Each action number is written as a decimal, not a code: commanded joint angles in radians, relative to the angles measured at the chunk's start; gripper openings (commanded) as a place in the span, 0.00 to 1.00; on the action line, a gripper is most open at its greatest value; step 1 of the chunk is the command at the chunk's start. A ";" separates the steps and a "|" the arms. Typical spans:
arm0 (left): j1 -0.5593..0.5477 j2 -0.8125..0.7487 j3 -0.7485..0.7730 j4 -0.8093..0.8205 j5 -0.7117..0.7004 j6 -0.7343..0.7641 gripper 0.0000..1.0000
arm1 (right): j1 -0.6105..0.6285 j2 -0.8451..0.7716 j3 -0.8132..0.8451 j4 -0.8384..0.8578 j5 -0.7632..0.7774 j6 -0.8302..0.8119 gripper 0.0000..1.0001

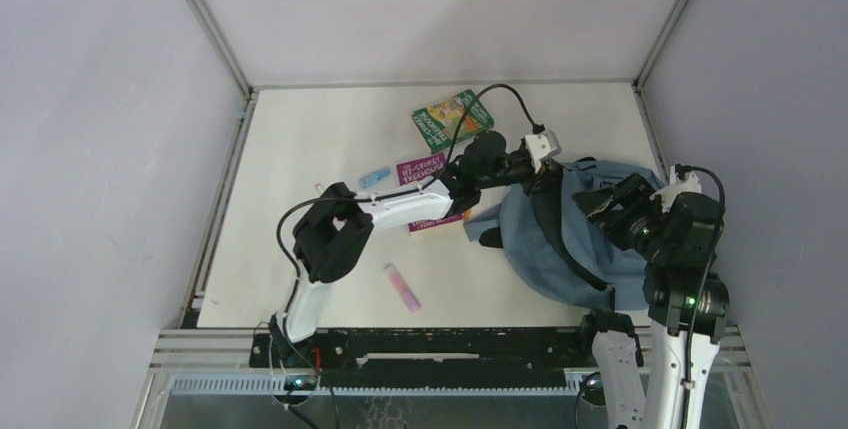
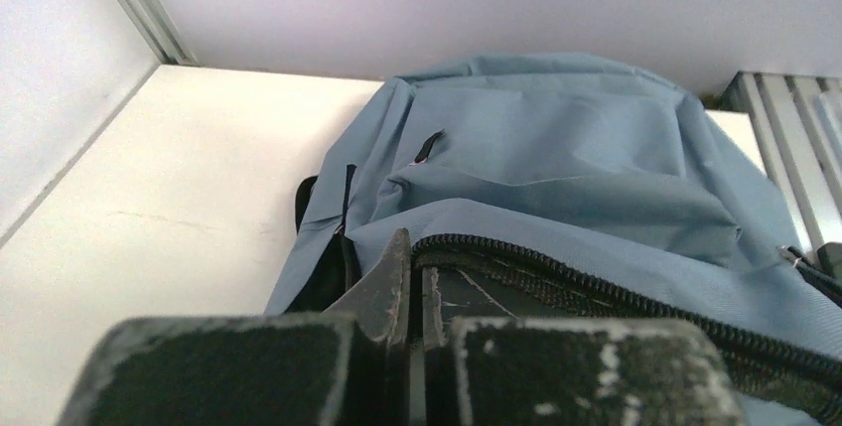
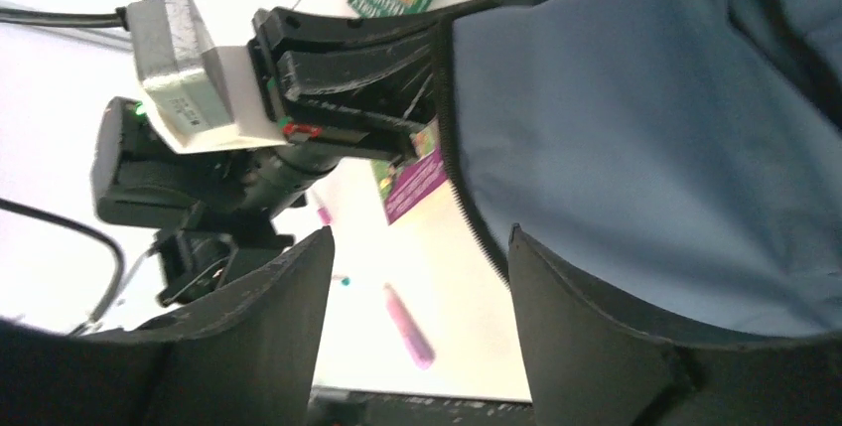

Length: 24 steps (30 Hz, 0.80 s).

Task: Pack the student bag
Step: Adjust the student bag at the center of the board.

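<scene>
The dusty-blue student bag [image 1: 570, 249] lies at the right of the table, its black zip line running along the raised edge [image 3: 467, 208]. My left gripper [image 1: 548, 171] reaches across to the bag's upper left edge. In the left wrist view this gripper [image 2: 415, 257] is shut on the fabric edge right at the zip, with the bag [image 2: 556, 148] stretching away behind it. My right gripper [image 1: 600, 199] hovers over the bag's top. It stands open [image 3: 417, 247] with nothing between its fingers, and the bag [image 3: 645, 128] lies beside its right finger.
A green book [image 1: 447, 119] lies at the back centre. A purple book [image 1: 422, 169] is partly under my left arm. A pink marker [image 1: 402, 287] lies near the front and a small blue item [image 1: 375, 177] left of the purple book. Walls close off three sides of the table.
</scene>
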<state>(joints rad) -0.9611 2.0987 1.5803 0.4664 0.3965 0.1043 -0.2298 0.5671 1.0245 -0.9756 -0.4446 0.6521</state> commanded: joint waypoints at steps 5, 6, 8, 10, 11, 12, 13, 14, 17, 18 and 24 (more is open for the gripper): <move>0.012 -0.099 0.014 0.097 -0.005 -0.074 0.00 | 0.206 0.069 0.066 0.017 0.362 -0.228 0.81; 0.013 -0.099 0.011 0.097 0.001 -0.073 0.00 | 0.257 0.088 0.068 0.012 0.396 -0.236 0.82; 0.012 -0.100 0.009 0.097 0.017 -0.066 0.00 | 0.365 0.128 0.068 0.007 0.484 -0.239 0.83; 0.012 -0.099 0.009 0.099 0.020 -0.068 0.00 | 0.508 0.164 0.073 0.003 0.595 -0.231 0.83; 0.013 -0.100 0.010 0.100 0.021 -0.068 0.00 | 0.567 0.180 0.077 0.001 0.653 -0.226 0.84; 0.012 -0.100 0.009 0.100 0.022 -0.068 0.00 | 0.628 0.202 0.080 -0.003 0.721 -0.219 0.85; 0.012 -0.101 0.009 0.100 0.023 -0.066 0.00 | 0.680 0.227 0.088 -0.011 0.805 -0.212 0.86; 0.012 -0.102 0.009 0.101 0.024 -0.066 0.00 | 0.721 0.254 0.092 -0.022 0.842 -0.210 0.87; 0.012 -0.107 0.001 0.110 0.033 -0.068 0.00 | 0.775 0.343 0.100 -0.042 0.965 -0.203 0.87; 0.013 -0.110 -0.005 0.118 0.034 -0.069 0.00 | 0.776 0.369 0.100 -0.042 0.987 -0.201 0.86; 0.015 -0.131 -0.059 0.171 0.060 -0.068 0.00 | 0.766 0.436 0.093 0.032 1.070 -0.231 0.79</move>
<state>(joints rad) -0.9539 2.0727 1.5547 0.5125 0.4171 0.0425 0.5392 0.9955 1.0897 -1.0019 0.4908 0.4511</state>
